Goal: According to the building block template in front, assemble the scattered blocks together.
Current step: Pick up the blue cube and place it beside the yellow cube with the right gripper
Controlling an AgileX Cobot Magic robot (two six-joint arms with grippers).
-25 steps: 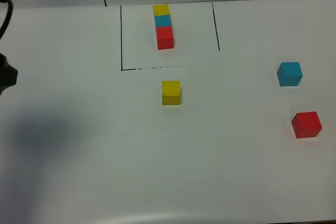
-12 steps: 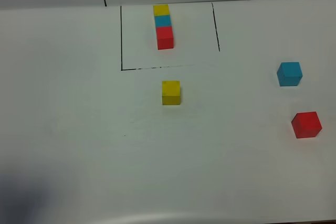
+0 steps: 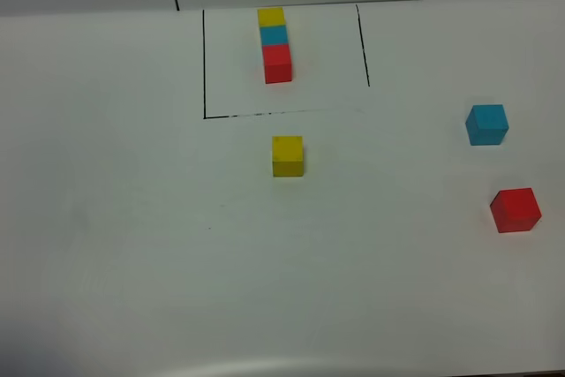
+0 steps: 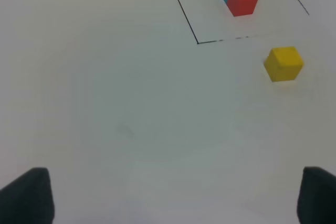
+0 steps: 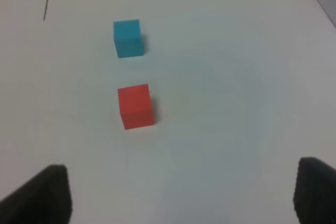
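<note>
Template row [image 3: 275,44] — long axis front-to-back, yellow far, red near — left fingers [image 4: 26,195], right fingers [image 5: 50,192] both wide

Overhead view: the white table [image 3: 106,218] lies open across the whole left half and along the bottom of the frame. The yellow cube [image 3: 287,155] stands alone at centre, just below the black outline [image 3: 204,68], with open surface on every side. The cyan cube [image 3: 486,124] and red cube [image 3: 515,209] stand at far right, apart, with a passable gap between them. The template row [image 3: 275,44] blocks the upper centre, its cubes touching.
</note>
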